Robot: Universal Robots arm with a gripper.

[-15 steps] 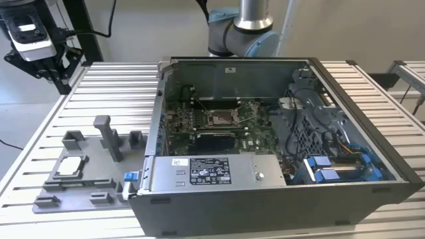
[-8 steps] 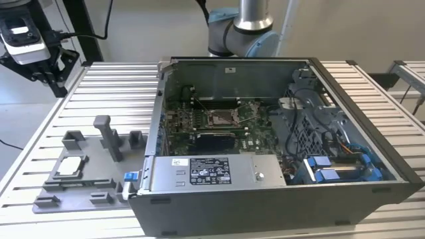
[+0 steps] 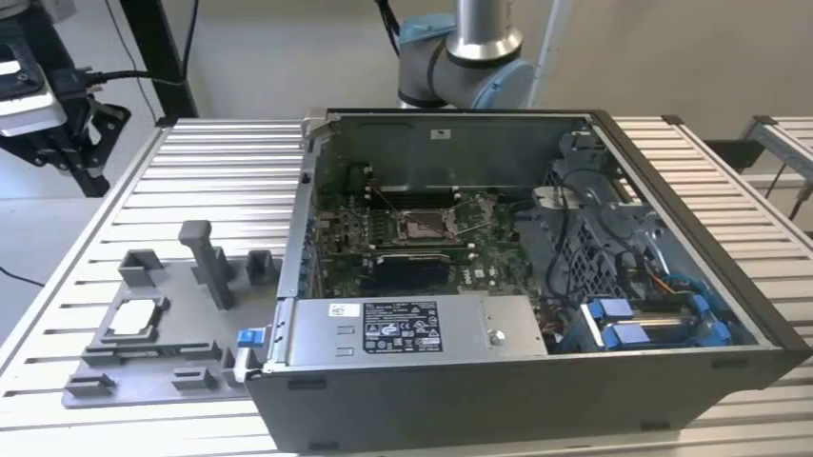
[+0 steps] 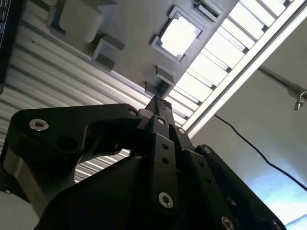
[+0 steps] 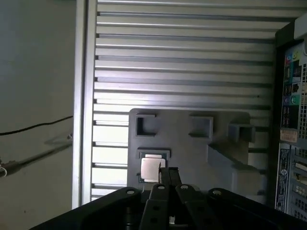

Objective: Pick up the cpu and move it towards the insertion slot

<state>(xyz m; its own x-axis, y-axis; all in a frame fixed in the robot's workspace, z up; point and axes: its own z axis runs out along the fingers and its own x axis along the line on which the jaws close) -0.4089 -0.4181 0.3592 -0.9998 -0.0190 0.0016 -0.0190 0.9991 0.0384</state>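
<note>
Slatted aluminium table carries a grey fixture plate at the exterior view's left and an open PC case at its right, just beside each other. The arm rises behind the case's far wall. cpu is seated flat in a square pocket of the fixture plate, silvery top up, on the plate's side away from the case, with nothing gripping it. insertion slot sits on the green motherboard inside the case, well apart from the cpu, metal frame around a tan centre. In both wrist views the gripper hangs over the fixture plate with its fingertips together and nothing between them. In the first wrist view the tips overlap the edge of the cpu pocket. In the second wrist view the gripper lines up with a small block short of the cpu, so no contact; height above the plate can't be told. The case's port panel faces the fixture.
</note>
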